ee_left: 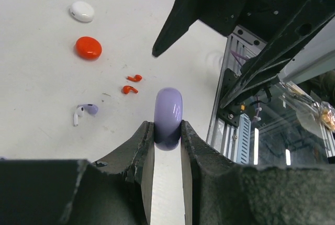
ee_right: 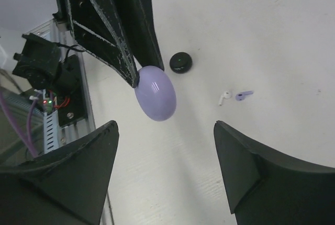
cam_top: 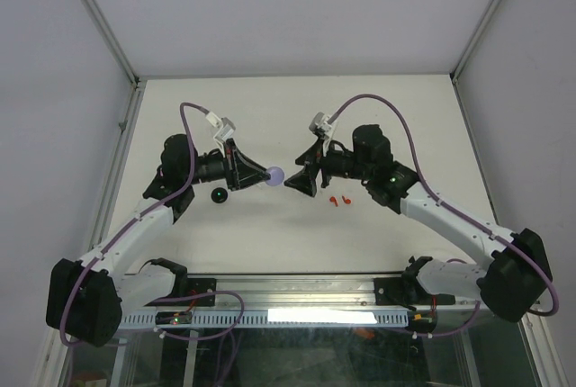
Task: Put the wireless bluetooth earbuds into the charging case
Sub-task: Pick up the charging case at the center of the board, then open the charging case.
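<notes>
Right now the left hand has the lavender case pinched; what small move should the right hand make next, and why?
Probably ease the right hand forward until its open fingers straddle the lavender case. The left hand grips that case on edge, above the table, and it looks closed, while the white and lavender earbuds lie on the table. It likely needs opening first.

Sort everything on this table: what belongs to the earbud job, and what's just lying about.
Job: lavender case, pinched in the left fingers; white and lavender earbuds; red earbuds.
Lying about: red case; white case; black case.
</notes>
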Robot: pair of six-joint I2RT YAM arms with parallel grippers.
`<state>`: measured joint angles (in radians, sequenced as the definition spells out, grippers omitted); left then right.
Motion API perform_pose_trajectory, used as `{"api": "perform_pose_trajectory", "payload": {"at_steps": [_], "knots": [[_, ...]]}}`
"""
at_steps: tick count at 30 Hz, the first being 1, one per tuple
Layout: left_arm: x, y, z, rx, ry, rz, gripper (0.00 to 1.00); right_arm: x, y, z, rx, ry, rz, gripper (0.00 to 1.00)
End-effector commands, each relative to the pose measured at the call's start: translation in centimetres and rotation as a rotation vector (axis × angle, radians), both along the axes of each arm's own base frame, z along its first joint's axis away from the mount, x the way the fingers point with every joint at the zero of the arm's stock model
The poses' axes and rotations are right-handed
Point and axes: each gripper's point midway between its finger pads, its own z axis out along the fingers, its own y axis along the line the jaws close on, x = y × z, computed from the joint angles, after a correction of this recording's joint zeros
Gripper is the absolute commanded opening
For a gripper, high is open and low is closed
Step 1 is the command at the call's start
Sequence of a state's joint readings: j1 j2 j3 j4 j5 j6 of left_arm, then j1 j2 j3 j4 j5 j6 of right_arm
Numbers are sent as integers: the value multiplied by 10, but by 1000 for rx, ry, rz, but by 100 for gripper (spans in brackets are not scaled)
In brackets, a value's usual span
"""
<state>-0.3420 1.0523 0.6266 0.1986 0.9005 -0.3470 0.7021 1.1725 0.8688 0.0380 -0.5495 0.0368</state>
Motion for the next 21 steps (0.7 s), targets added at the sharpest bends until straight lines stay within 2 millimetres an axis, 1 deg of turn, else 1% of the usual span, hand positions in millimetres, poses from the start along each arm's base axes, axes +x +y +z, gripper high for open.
{"api": "perform_pose_trajectory", "payload": {"at_steps": [1, 4, 8, 11, 15, 21], "knots": [[-11, -8, 37, -36, -188, -92, 0, -21, 12, 5, 56, 51, 139, 76], [-15, -11, 41, -55, -200, -104, 0, -22, 17, 5, 78, 62, 164, 74], [-20, -14, 44, -77, -194, -118, 0, -20, 21, 3, 86, 66, 175, 68], [-22, -14, 47, -92, -200, -119, 0, -24, 23, 4, 93, 69, 204, 63], [-25, -14, 51, -114, -202, -122, 0, -29, 25, 3, 99, 79, 243, 55], [-28, -15, 49, -128, -188, -131, 0, -34, 28, 5, 123, 87, 280, 39]]}}
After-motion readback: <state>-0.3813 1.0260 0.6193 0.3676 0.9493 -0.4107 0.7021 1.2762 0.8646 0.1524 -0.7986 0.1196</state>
